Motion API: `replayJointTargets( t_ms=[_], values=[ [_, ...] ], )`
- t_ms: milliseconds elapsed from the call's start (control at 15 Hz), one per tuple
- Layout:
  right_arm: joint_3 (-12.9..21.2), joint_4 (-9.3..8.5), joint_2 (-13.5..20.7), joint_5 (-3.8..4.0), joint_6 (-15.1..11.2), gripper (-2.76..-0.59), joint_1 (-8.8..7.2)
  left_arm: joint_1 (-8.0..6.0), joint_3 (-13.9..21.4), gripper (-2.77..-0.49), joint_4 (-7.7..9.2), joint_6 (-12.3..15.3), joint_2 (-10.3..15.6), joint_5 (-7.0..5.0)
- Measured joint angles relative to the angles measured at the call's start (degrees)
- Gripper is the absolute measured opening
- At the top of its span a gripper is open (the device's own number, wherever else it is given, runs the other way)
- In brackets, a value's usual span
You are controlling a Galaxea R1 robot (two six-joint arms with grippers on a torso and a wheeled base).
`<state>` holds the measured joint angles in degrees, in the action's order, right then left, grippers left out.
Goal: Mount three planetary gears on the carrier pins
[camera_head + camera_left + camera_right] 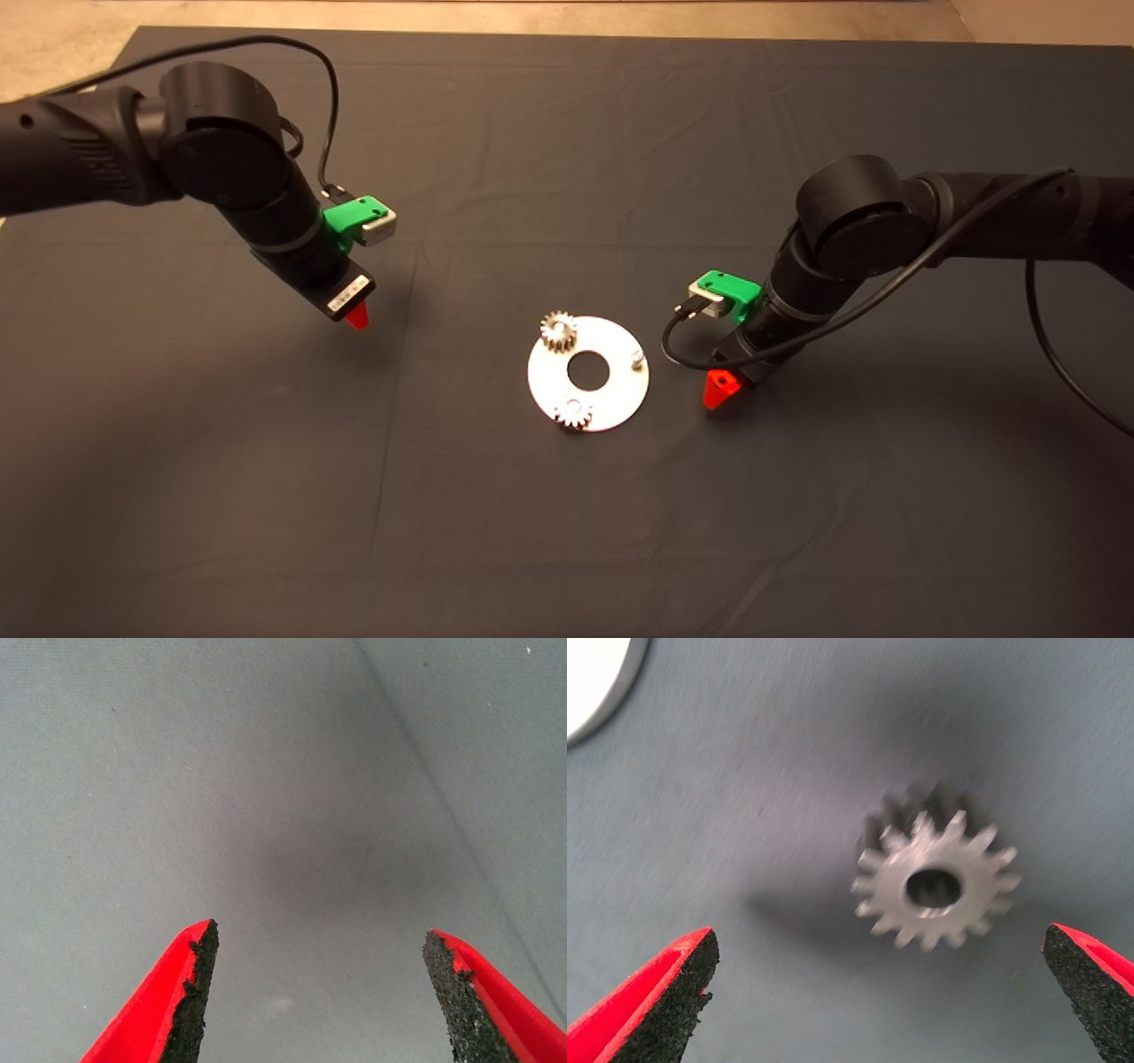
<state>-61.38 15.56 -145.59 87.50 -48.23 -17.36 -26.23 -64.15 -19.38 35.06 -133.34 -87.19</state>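
While 2 gears sat on the disc [620, 390], gear 1 [558, 331] at its far-left rim and gear 2 [572, 412] at its near rim, pin 3 [635, 358] on the right side stood bare. So, by my reading, 2 of 3 installs were done and 1 was left.

Gear 3 [935, 881] lay flat on the mat [567, 532], loose, framed between the wide-open fingers [660, 992] of the right claw [719, 387], touched by neither. That claw hung just right of the disc. The disc's edge showed at one corner of the right wrist view.

Left claw [357, 315] was well left of the disc, over bare mat, part open and empty.

Hard to make out: gear 3 was hidden from the head view, under the right arm. Whether gears 1 and 2 were fully seated on their pins could not be told; gear 1 looked slightly tilted. Bench edge not visible beneath the mat.
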Motion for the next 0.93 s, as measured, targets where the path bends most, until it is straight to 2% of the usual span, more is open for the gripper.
replayJointTargets(
  t_ms=[133,200,467,533,667,933],
  values=[
    [0.0,1.11,-0.13,0.0,0.24,-0.62,0.06,0.0,2.1,-1.66,1.58,0.06,0.87,-0.02],
    [0.0,1.5,-0.16,0.01,0.38,-0.62,0.06,0.0,4.27,-1.66,2.42,0.41,1.66,0.0],
    [0.05,2.38,-0.33,0.0,0.44,-0.62,0.06,0.0,19.36,-1.66,5.14,3.81,7.7,0.04],
    [0.05,2.49,-0.33,0.01,0.44,-0.62,0.06,-0.02,22.02,-1.66,5.62,4.74,9.4,0.01],
    [0.05,2.61,-0.33,0.0,0.46,-0.62,0.09,-0.04,24.51,-1.66,5.88,6.2,11.91,-0.18],
    [0.05,2.69,-0.46,0.0,0.62,-0.62,0.48,-0.16,27.47,-1.66,6.0,7.63,14.67,-0.18]
  ],
)
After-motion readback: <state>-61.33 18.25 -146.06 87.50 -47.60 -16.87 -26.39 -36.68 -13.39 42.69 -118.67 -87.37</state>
